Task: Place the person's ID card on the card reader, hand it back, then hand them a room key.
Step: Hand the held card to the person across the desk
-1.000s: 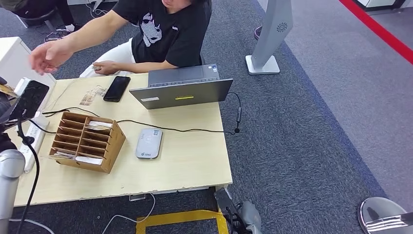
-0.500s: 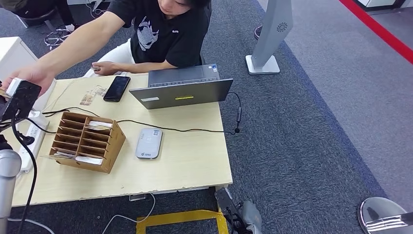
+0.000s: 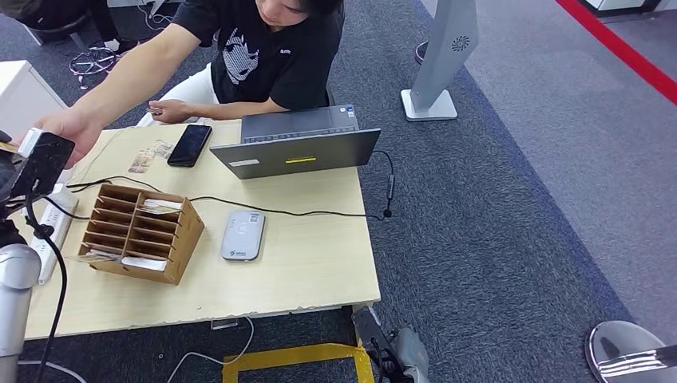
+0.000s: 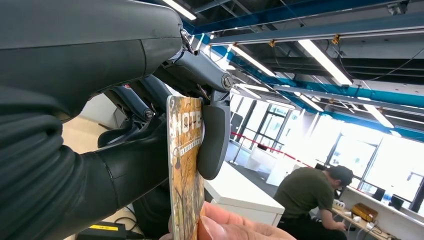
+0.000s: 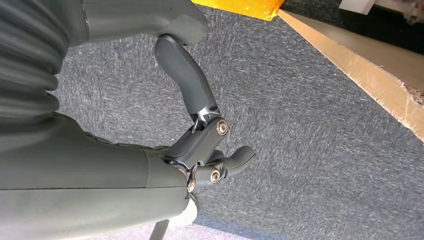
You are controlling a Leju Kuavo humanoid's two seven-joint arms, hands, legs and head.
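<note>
My left hand (image 4: 150, 150) is raised at the table's far left (image 3: 14, 174) and pinches a brown patterned room key card (image 4: 184, 165) printed "HOTEL" between thumb and finger. A person's fingers (image 4: 235, 227) grip the card's free end; in the head view their outstretched hand (image 3: 57, 126) meets mine. The white card reader (image 3: 243, 234) lies bare on the table's middle. My right hand (image 5: 205, 145) hangs over the grey carpet beside the table, fingers loosely bent and holding nothing.
A wooden slotted card box (image 3: 137, 232) stands left of the reader, with a laptop (image 3: 297, 144) and black phone (image 3: 190, 144) behind. A cable crosses the table (image 3: 303, 279). A power strip (image 3: 52, 227) lies at the left edge. The person sits behind the table.
The person's raised hand has come down and left to my left hand and taken hold of the key card. My arms have barely moved.
</note>
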